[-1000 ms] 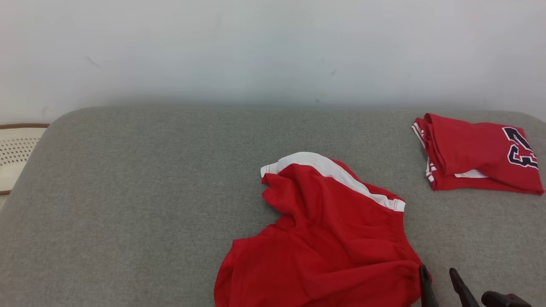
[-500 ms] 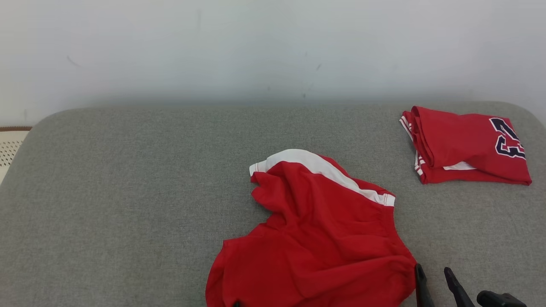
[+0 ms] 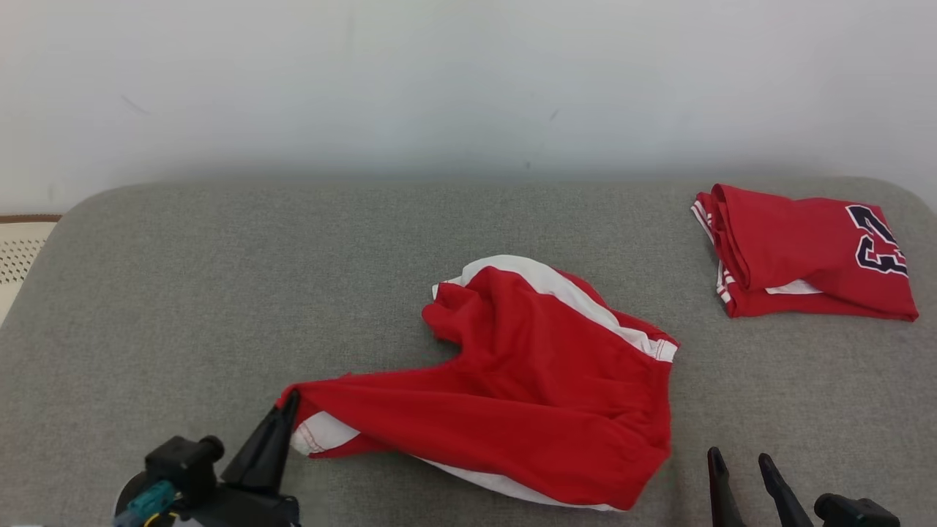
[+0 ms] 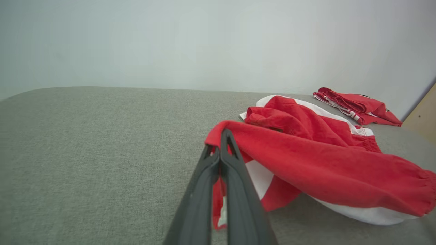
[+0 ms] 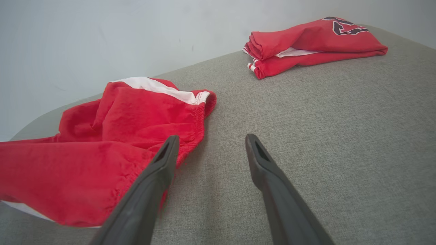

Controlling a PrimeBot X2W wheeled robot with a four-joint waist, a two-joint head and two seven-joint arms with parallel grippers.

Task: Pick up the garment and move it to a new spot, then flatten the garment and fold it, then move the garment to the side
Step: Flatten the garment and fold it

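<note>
Head view puts the red garment (image 3: 527,366) in the near middle of the grey cushion (image 3: 219,293), rumpled, with a white band (image 3: 564,289) along its far side. Its near-left corner is drawn out into a tongue that ends in the left gripper (image 3: 291,404), whose jaws are pressed together on that cloth; the left wrist view has red fabric caught at the tips. From that pinch the garment's long axis runs rightward across the cushion to a gathered edge. Just beside that edge, on its right and apart from it, stands the right gripper (image 3: 736,462), jaws spread and holding nothing. So the free end lies to the left of those open jaws, and I'd judge the right arm far the nearer to take it. A folded red jersey (image 3: 805,256) lies well apart at the far right. A pale perforated thing (image 3: 18,252) sits past the cushion's left end; I cannot tell whether it is a basket.
</note>
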